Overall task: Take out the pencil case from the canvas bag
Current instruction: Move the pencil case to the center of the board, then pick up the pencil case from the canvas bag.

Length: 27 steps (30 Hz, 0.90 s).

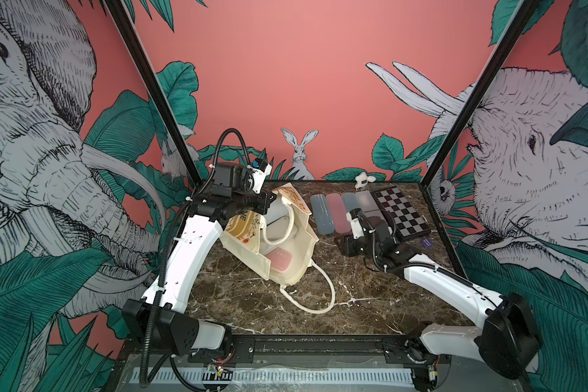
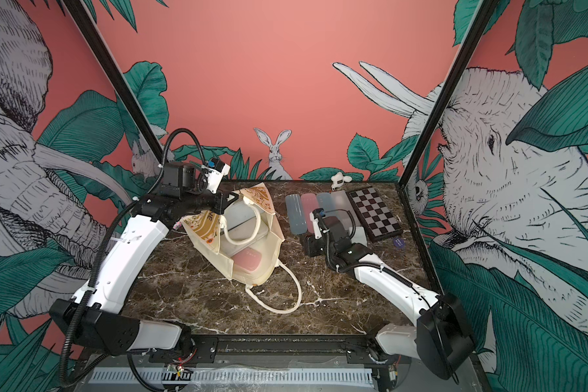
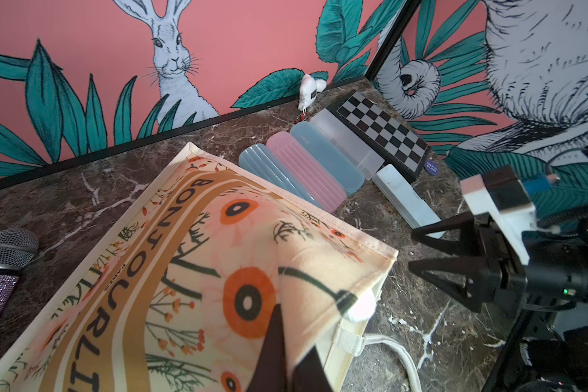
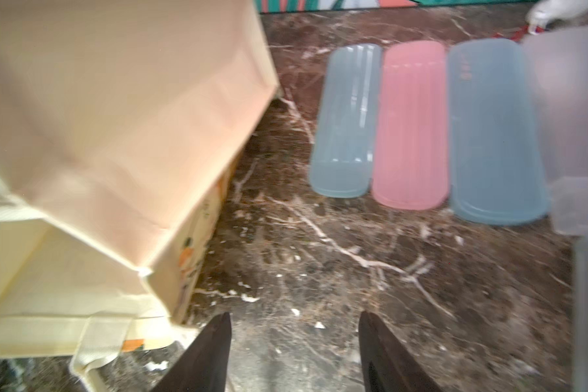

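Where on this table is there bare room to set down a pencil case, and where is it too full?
Free: the front of the marble table, between the loop handle and the front edge; also a narrower strip between the canvas bag and the pencil cases. Crowded: back right, around the chessboard and right claw.

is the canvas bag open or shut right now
Open. The left gripper holds up the printed side of the canvas bag, and a pink case shows inside.
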Each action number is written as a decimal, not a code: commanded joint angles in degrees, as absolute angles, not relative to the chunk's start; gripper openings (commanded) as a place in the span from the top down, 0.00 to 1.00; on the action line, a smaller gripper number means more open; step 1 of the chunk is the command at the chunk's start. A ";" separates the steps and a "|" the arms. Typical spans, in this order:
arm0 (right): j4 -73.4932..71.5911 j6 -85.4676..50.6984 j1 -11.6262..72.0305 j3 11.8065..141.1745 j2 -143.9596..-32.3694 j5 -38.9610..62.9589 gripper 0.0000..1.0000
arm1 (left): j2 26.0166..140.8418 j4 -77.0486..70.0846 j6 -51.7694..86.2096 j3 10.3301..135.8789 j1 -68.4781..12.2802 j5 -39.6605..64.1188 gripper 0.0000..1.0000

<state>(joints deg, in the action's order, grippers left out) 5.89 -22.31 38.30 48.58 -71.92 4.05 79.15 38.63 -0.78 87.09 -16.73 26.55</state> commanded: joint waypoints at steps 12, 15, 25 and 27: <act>4.71 -9.83 60.73 61.32 -86.31 1.37 0.59 | 76.40 36.79 -3.10 88.58 -16.96 32.36 1.00; 4.66 -10.99 61.52 64.33 -91.25 0.40 0.62 | 76.06 37.05 -2.96 88.46 -16.96 32.14 1.00; 9.39 -13.35 61.46 77.85 -110.16 -4.39 0.58 | 75.06 36.76 -3.12 86.97 -17.07 34.94 1.00; 10.44 -12.97 61.45 80.05 -112.77 -4.89 0.53 | 74.73 37.00 -3.49 86.62 -17.07 36.57 1.00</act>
